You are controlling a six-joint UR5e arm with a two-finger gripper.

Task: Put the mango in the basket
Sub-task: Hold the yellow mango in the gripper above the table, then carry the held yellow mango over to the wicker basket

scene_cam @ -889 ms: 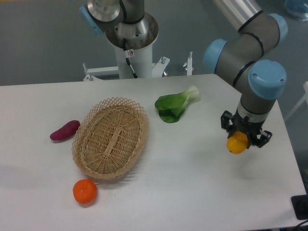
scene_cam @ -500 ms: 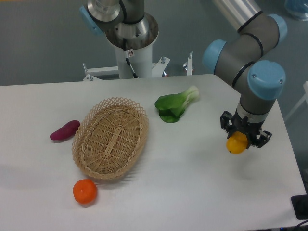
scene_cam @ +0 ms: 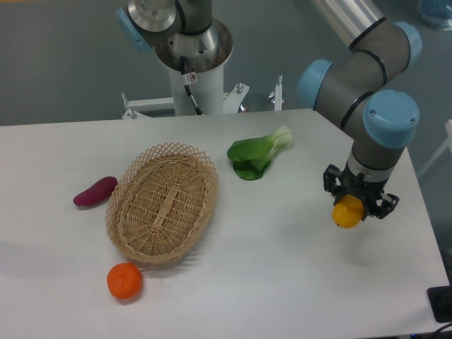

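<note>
While the basket (scene_cam: 162,205) sits well apart on the worktop (scene_cam: 282,268), the hand (scene_cam: 360,205) grips the mango (scene_cam: 347,213) at the right side.

The basket (scene_cam: 162,212) sits left of centre on the surface (scene_cam: 282,282) — sweet potato (scene_cam: 94,191) at its left, tangerine (scene_cam: 125,280) before it, greens (scene_cam: 258,155) behind-right. Far right, well apart, the mango (scene_cam: 347,212) sits in the pincer (scene_cam: 359,201).

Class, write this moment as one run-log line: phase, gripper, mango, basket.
phase: carry | gripper: shut on mango | mango: held at table's right side | basket: holds nothing, far left of gripper
</note>
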